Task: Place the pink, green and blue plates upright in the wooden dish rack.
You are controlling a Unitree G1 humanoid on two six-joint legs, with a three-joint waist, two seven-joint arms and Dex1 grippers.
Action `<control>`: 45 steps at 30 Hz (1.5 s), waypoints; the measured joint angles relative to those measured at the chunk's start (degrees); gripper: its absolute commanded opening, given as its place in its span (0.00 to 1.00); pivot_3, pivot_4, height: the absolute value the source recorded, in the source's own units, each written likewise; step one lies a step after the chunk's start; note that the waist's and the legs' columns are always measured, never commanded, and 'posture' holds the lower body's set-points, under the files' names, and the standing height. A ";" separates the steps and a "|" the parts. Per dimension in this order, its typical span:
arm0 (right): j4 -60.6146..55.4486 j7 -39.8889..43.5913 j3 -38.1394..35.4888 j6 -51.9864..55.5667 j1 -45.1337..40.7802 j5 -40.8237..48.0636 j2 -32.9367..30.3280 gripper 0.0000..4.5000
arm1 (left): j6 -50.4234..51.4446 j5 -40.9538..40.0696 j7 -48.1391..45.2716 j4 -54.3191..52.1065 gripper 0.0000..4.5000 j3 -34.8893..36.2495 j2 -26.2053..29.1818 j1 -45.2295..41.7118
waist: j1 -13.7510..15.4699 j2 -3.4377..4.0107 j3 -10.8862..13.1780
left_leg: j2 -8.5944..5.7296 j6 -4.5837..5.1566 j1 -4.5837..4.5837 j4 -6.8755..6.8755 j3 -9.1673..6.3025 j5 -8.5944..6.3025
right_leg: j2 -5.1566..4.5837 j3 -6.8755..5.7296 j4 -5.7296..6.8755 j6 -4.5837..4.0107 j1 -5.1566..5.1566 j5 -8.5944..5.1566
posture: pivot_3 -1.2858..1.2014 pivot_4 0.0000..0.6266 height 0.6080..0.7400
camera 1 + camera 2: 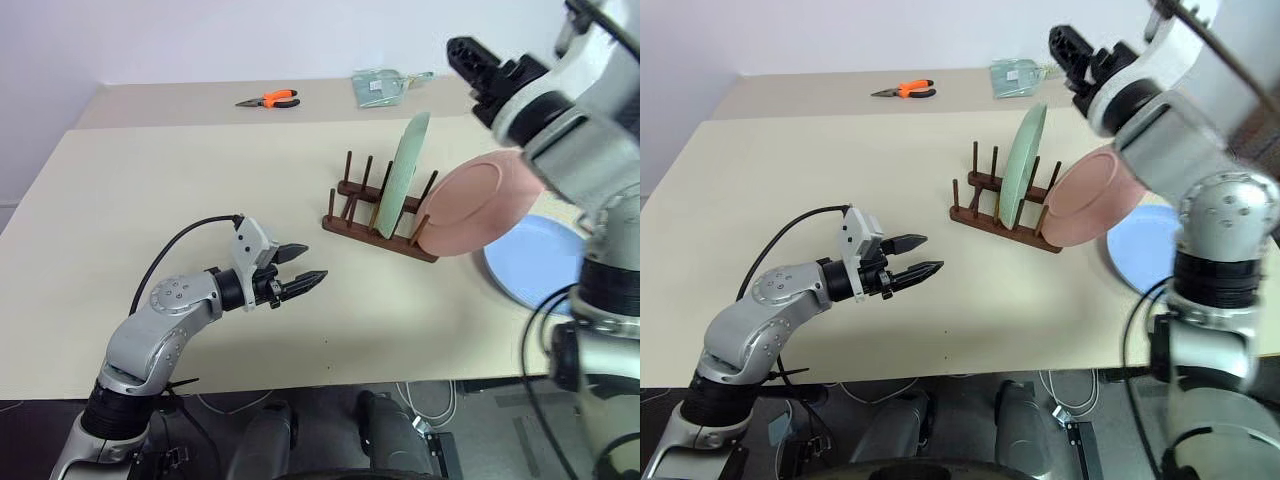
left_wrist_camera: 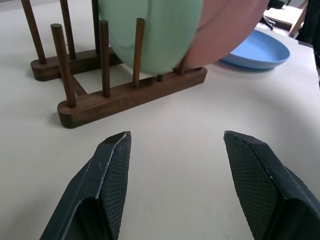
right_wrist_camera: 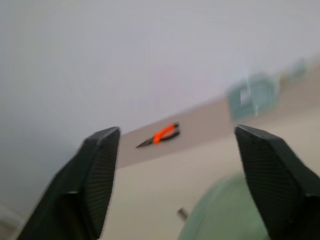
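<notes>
The wooden dish rack [image 1: 372, 226] stands mid-table. The green plate [image 1: 408, 168] stands upright between its pegs. The pink plate [image 1: 472, 206] leans tilted at the rack's right end, touched by neither gripper. Flat on the table to the right of the rack lies the blue plate [image 1: 535, 262]. My right gripper [image 1: 470, 65] hangs high above and behind the rack, open, with nothing between its fingers [image 3: 100, 165]. My left gripper [image 1: 313, 264] hovers low over the table, left of and nearer than the rack, open and empty, pointing at the rack [image 2: 125, 97].
Orange-handled pliers [image 1: 270, 98] and a clear plastic packet [image 1: 378, 86] lie at the table's far side. A black cable [image 1: 180, 245] loops behind my left wrist. The table's front edge runs just below my left arm.
</notes>
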 measured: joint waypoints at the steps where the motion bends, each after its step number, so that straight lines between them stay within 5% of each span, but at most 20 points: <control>1: -0.52 5.11 -0.19 0.32 1.19 -2.87 -4.18 0.82 | -0.06 0.02 -0.15 0.02 0.68 -0.14 0.04 -0.11 | 0.11 -0.05 -0.01 | -0.01 0.00 -0.02 0.00 0.00 0.00 | -0.01 -0.01 -0.03 0.02 0.01 -0.01 | 0.52 0.24 1.00; 3: 0.60 14.70 -3.43 0.11 7.58 -9.67 -14.28 0.96 | -0.18 0.31 -0.74 0.33 0.68 -0.75 0.18 -0.38 | 0.94 -0.20 -0.06 | -0.02 -0.01 -0.04 0.04 0.00 -0.01 | -0.03 -0.06 -0.12 0.03 0.09 -0.03 | 0.52 0.24 1.00; 6: 8.96 23.90 -13.38 -2.23 20.93 -20.66 -21.58 0.98 | -0.38 1.16 -1.80 1.58 0.68 -1.77 0.64 -0.63 | 1.45 -0.31 -0.11 | 0.01 0.00 -0.02 0.06 0.11 -0.01 | -0.03 -0.09 -0.52 0.02 0.43 0.00 | 0.52 0.24 1.00; 12: 11.68 44.68 -25.08 -8.91 49.91 -34.83 -20.61 0.98 | -0.78 1.31 -3.41 2.53 0.68 -3.42 -0.20 -2.49 | 1.01 0.07 -0.23 | 0.06 0.19 0.08 -0.02 0.29 -0.11 | -0.04 -0.01 -0.74 0.15 0.56 0.14 | 0.52 0.24 1.00; 16: 5.13 58.88 -25.24 -12.32 65.69 -40.70 -18.14 0.98 | -0.85 1.59 -4.42 3.41 0.68 -3.39 0.19 -2.53 | 0.80 0.35 -0.23 | 0.08 0.19 0.06 0.08 0.39 -0.12 | -0.03 0.06 -0.74 0.28 0.63 0.12 | 0.52 0.24 1.00; 24: -2.07 59.96 -10.64 -12.54 61.78 -51.69 -16.25 0.93 | -1.32 2.24 -5.18 3.83 0.68 -3.61 0.08 -3.93 | 0.04 0.18 -0.17 | 0.14 0.18 0.07 0.27 0.40 -0.12 | -0.09 -0.07 -0.80 0.22 0.72 0.17 | 0.52 0.24 1.00; 27: 0.76 58.14 -5.63 -12.21 58.75 -56.37 -14.36 0.72 | -1.38 2.39 -5.13 3.85 0.68 -3.57 0.20 -3.86 | 0.61 0.18 -0.17 | 0.06 0.19 0.01 0.19 0.35 -0.13 | -0.13 -0.04 -0.81 0.10 0.62 0.34 | 0.52 0.24 1.00; 33: 2.73 55.71 -2.65 -11.03 54.45 -61.32 -11.86 0.03 | -1.37 2.41 -4.91 3.78 0.68 -3.52 0.14 -3.26 | 1.47 0.19 -0.18 | 0.06 0.18 0.04 0.32 0.27 -0.12 | -0.11 -0.09 -0.77 0.29 0.73 0.21 | 0.52 0.24 1.00; 45: 5.66 48.48 -13.61 -4.88 39.81 -61.73 -9.56 0.01 | -1.37 2.43 -4.34 3.65 0.68 -3.30 0.18 -3.18 | 1.25 0.28 -0.15 | 0.04 0.19 0.00 0.61 0.30 -0.13 | -0.10 -0.07 -0.69 0.30 0.78 0.33 | 0.52 0.24 1.00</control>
